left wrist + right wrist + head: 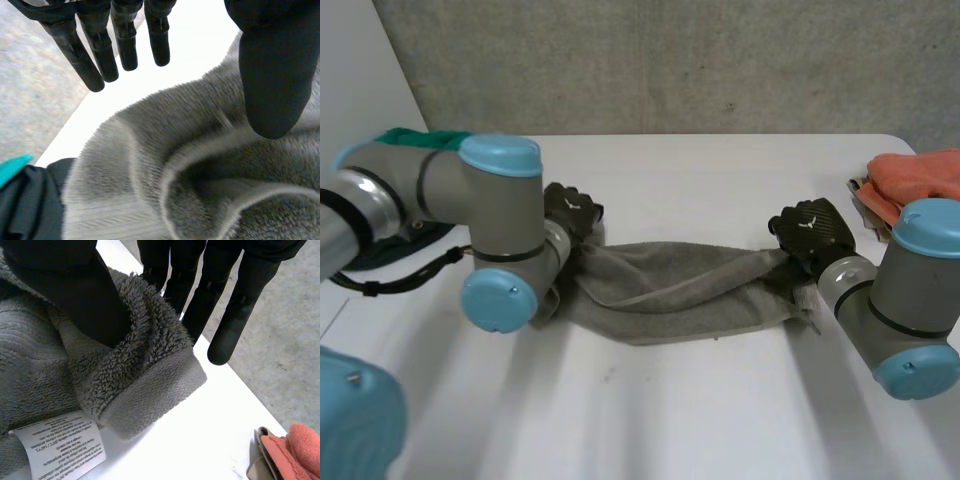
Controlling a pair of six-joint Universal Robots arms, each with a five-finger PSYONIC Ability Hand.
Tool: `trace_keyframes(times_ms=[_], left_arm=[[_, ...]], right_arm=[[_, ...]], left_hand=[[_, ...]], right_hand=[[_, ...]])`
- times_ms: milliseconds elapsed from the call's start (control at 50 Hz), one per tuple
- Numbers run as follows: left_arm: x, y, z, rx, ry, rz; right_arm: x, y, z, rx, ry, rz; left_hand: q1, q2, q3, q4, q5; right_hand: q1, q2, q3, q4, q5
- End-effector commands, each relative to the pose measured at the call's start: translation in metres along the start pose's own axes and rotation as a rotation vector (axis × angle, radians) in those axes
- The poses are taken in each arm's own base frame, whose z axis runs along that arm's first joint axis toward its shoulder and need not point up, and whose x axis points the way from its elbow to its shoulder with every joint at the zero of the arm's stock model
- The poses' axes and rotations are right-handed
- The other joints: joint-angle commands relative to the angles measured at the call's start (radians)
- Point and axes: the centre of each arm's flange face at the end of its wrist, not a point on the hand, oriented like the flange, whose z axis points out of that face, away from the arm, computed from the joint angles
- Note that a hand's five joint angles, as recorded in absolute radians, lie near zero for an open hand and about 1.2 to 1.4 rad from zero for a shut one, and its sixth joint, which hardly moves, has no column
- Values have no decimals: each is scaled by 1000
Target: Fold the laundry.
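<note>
Grey terry towel bunched on table, running 9 to 3 o'clock. Left hand at 9 o'clock end: fingers straight, gripping nothing. Right hand pinches 3 o'clock corner near care label. Likely soft, limp, light; take the hemmed corners.

A grey towel lies bunched lengthwise across the white table, stretched between the two hands. The left hand sits at its left end and the right hand at its right end. An orange cloth lies near the table's right edge, and a green cloth behind the left arm.
</note>
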Motion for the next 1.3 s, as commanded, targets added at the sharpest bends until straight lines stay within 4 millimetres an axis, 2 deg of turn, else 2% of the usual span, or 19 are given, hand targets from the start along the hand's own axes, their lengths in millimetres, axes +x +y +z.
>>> trace_keyframes(times_ms=[20, 80, 160, 260, 360, 500, 620, 700, 860, 900, 960, 1080, 1180, 1240, 1300], left_arm=[[-19, -12, -34, 74, -49, -140], [-14, -4, -39, 84, -49, -188], [-7, 8, -34, 70, -51, -230], [-8, 28, -14, 8, -94, -284], [-8, 38, 1, -35, -113, -332], [-2, 48, -2, -125, -96, -345], [-2, 49, -4, -122, -100, -337], [-7, 51, -3, -111, -138, -332], [-33, 55, 5, -92, -248, -289], [-37, 56, 2, -98, -254, -263], [-45, 51, -4, -77, -267, -243], [-66, 28, -29, -2, -283, -210], [-93, 3, -70, 73, -271, -134], [-104, -3, -86, 92, -259, -74], [-110, 5, -104, 27, -197, 46]], right_arm=[[5, -8, -3, 11, 13, 20], [6, -10, -5, 6, 13, 23], [10, -15, -12, -25, 18, 35], [17, -25, -23, -63, 24, 92], [27, -33, -30, -62, 41, 137], [61, -42, -26, -37, 161, 175], [71, -45, -24, -38, 216, 193], [71, -46, -24, -37, 220, 194], [77, -42, -23, -48, 236, 194], [79, -40, -23, -55, 238, 193], [78, -41, -26, -65, 228, 195], [80, -54, -38, -81, 190, 148], [89, -78, -60, -110, 102, 1], [93, -86, -72, -141, 45, -64], [91, -87, -88, -230, -75, -153]], left_hand=[[-52, -46, -49, -40, -34], [-79, -73, -76, -67, -61], [-67, -61, -64, -55, -49], [62, 67, 65, 73, 79], [109, 115, 112, 121, 127], [121, 127, 124, 133, 139], [121, 127, 124, 133, 139], [200, 206, 203, 212, 218], [447, 452, 450, 458, 464], [725, 730, 728, 736, 742], [1010, 1015, 1013, 1021, 1027], [1010, 1016, 1013, 1022, 1028], [1010, 1016, 1013, 1022, 1028], [1010, 1016, 1013, 1022, 1028], [1010, 1016, 1013, 1022, 1028]], right_hand=[[287, 226, 210, 203, 224], [287, 226, 210, 203, 224], [287, 226, 210, 203, 224], [287, 226, 210, 203, 224], [287, 226, 210, 203, 224], [287, 226, 210, 203, 224], [287, 226, 210, 203, 224], [287, 226, 210, 203, 224], [287, 226, 210, 203, 224], [287, 226, 210, 203, 224], [287, 226, 210, 203, 224], [287, 226, 210, 203, 224], [287, 226, 210, 203, 224], [287, 226, 210, 203, 224], [287, 226, 210, 203, 224]])
